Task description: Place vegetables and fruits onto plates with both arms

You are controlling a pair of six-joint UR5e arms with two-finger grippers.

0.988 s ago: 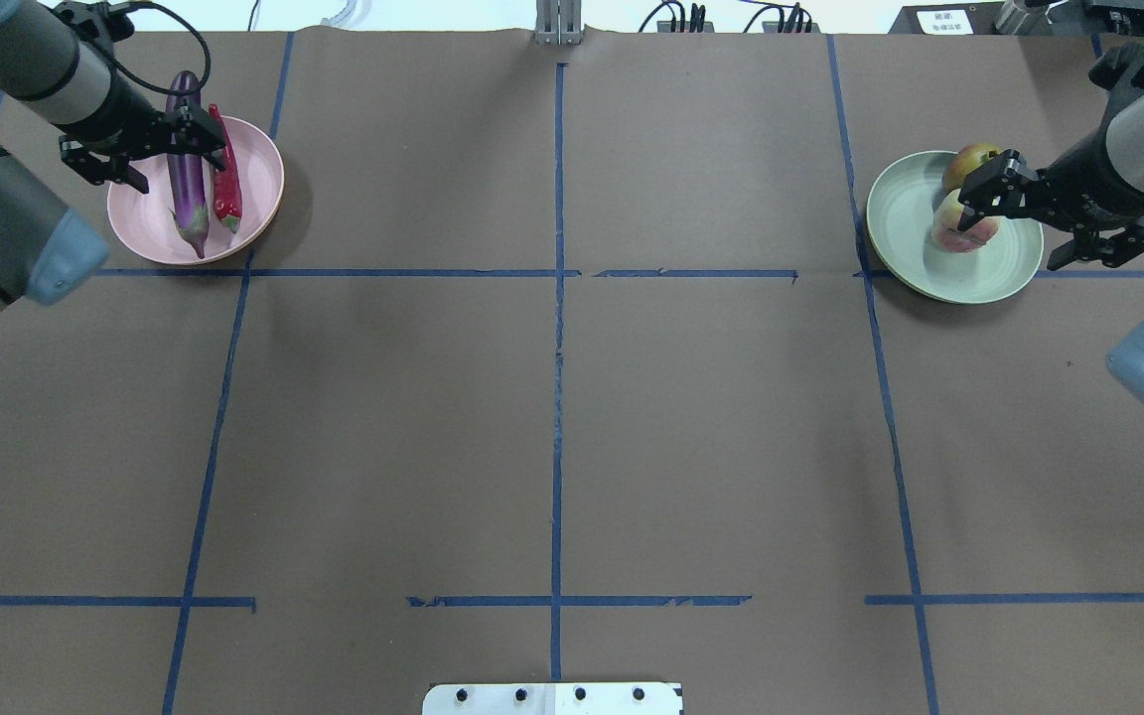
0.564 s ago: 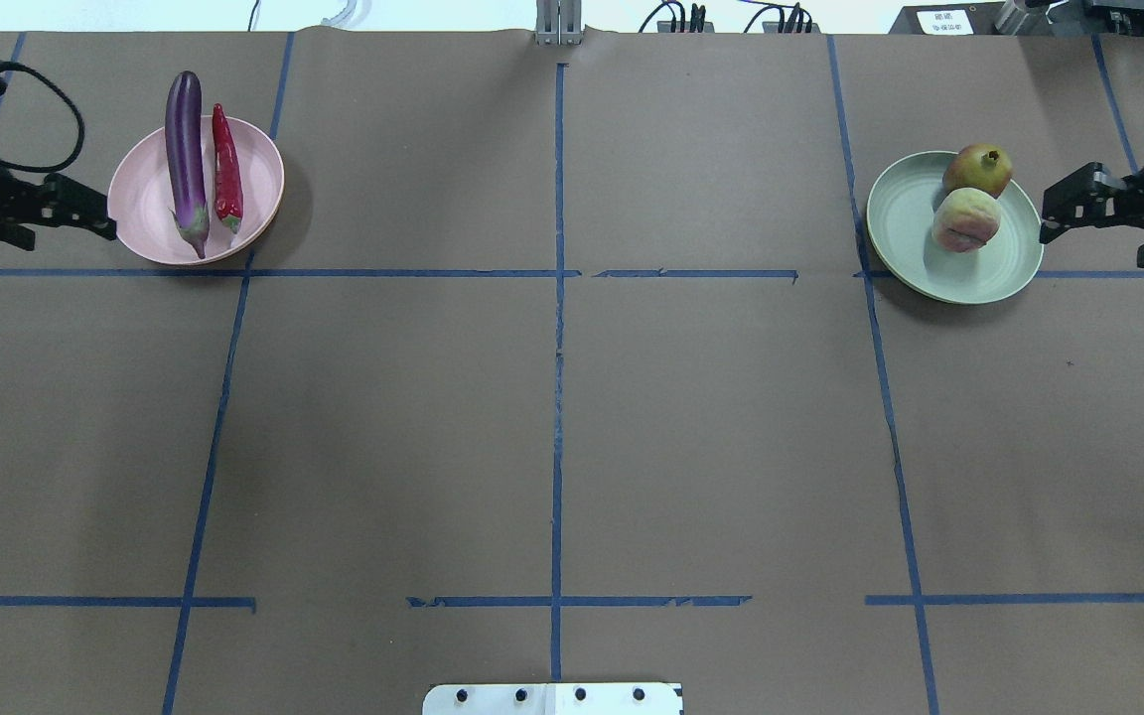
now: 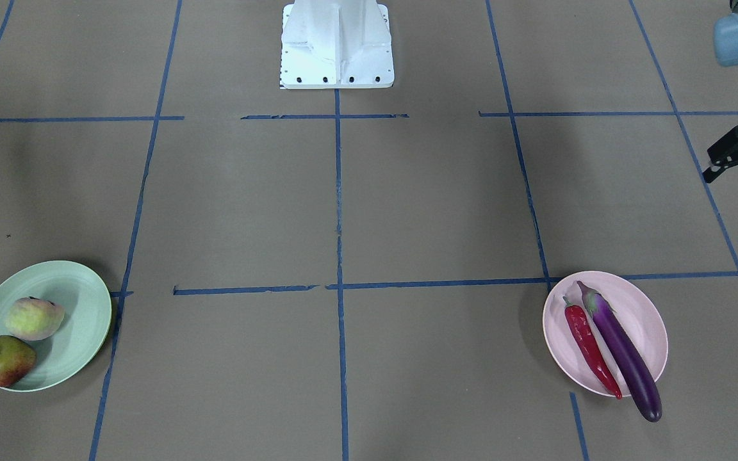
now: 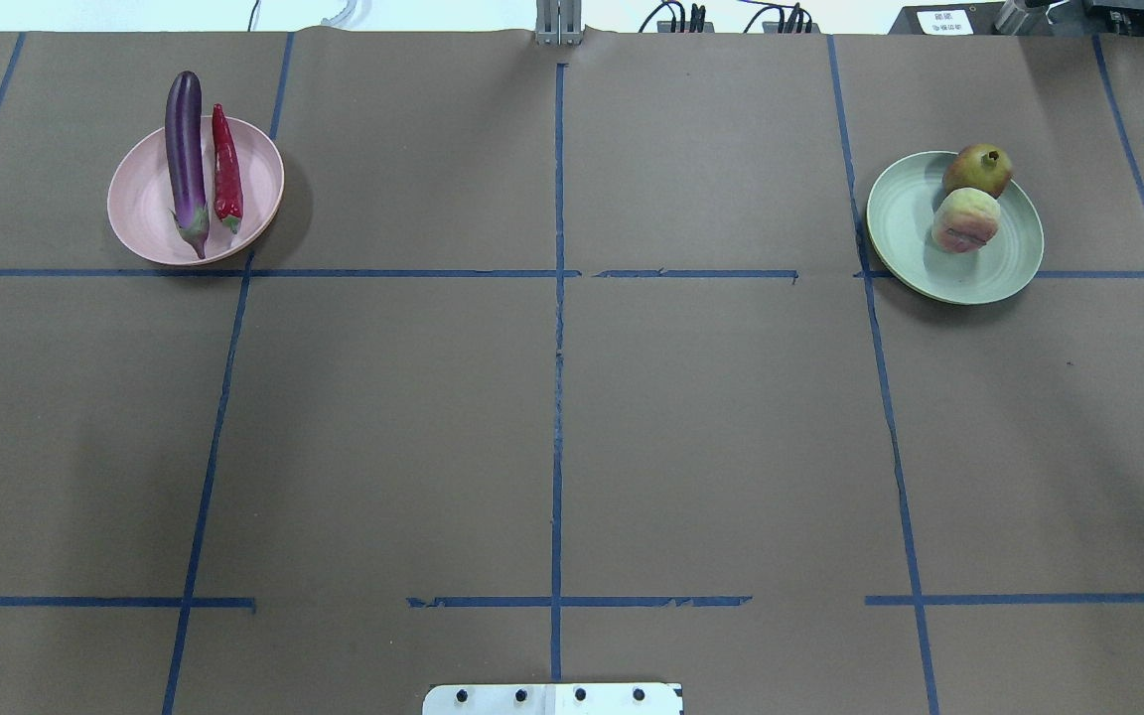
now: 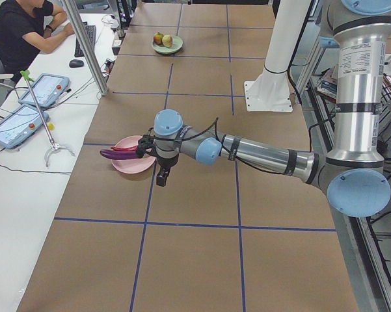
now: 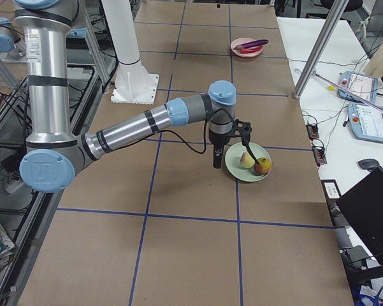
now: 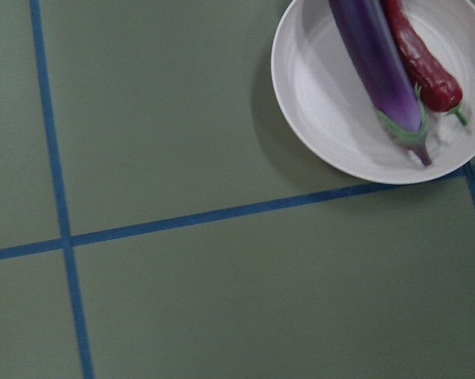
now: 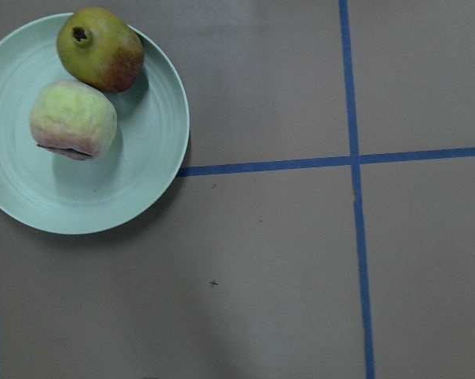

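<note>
The left arm (image 5: 260, 153) and right arm (image 6: 146, 121) stretch well above the worktop (image 4: 552, 397). The left end effector (image 3: 735, 180), spread and empty, hangs near the pink plate (image 4: 145, 214) holding eggplant (image 4: 185, 149) and chili pepper (image 4: 226, 169). The right end effector (image 6: 218, 155) is spread; it hangs by the mint plate (image 4: 969, 273) holding pomegranate (image 4: 977, 169) and peach (image 4: 965, 220).

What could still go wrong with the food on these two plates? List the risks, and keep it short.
1. The eggplant is longer than the pink plate and its tip sticks out past the far rim, so a nudge could probably tip or roll it off.
2. The pomegranate sits right at the rim of the green plate and looks round, so it might roll off if bumped.
</note>
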